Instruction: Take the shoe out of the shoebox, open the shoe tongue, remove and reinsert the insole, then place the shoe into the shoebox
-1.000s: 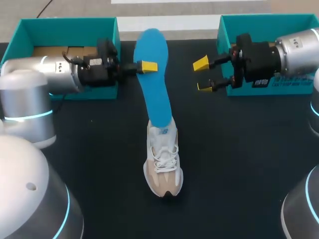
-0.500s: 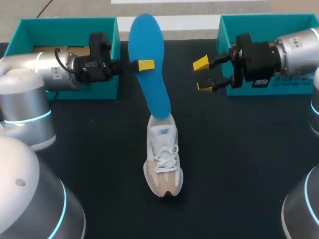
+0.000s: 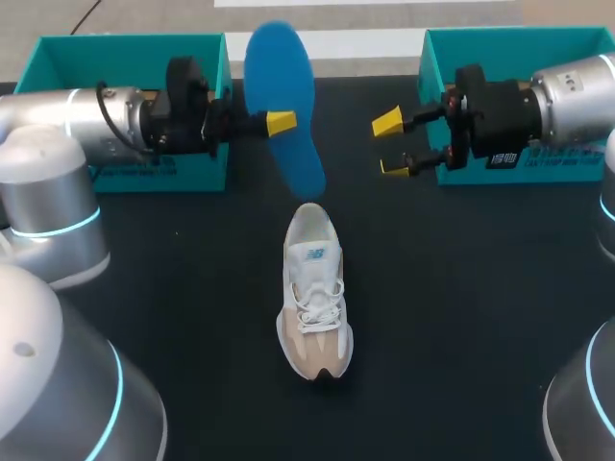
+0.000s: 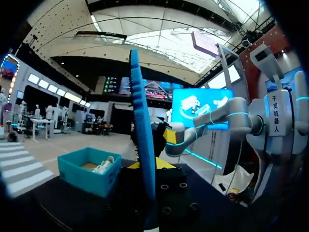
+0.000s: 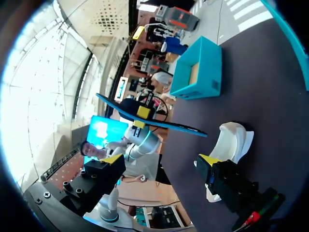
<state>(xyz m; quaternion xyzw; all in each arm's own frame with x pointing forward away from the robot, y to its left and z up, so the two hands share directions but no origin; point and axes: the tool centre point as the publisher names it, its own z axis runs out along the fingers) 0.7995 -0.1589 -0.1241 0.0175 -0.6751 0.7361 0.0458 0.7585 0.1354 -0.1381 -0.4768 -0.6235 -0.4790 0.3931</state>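
The left gripper (image 3: 279,123) is found closed on the blue insole (image 3: 286,72), gripping its two faces at about mid-length. One yellow tip is seen on the near face; the other is hidden behind the insole. In the left wrist view the insole is seen edge-on, standing upright between the fingers. It is held in the air between the two shoeboxes. Its lower end is clear of the shoe (image 3: 315,288), with a small gap above the heel opening.

The right gripper (image 3: 389,144) is wide open and holds nothing. It is stationed just in front of the right shoebox (image 3: 519,36), apart from the insole.

The shoe is stood upright near the middle of the black table (image 3: 461,307), laced, with its toe toward the robot and its heel toward the boxes. The left shoebox (image 3: 130,43) is partly covered by the left arm. The shoe is well apart from both boxes and both grippers, with bare tabletop on either side of it.
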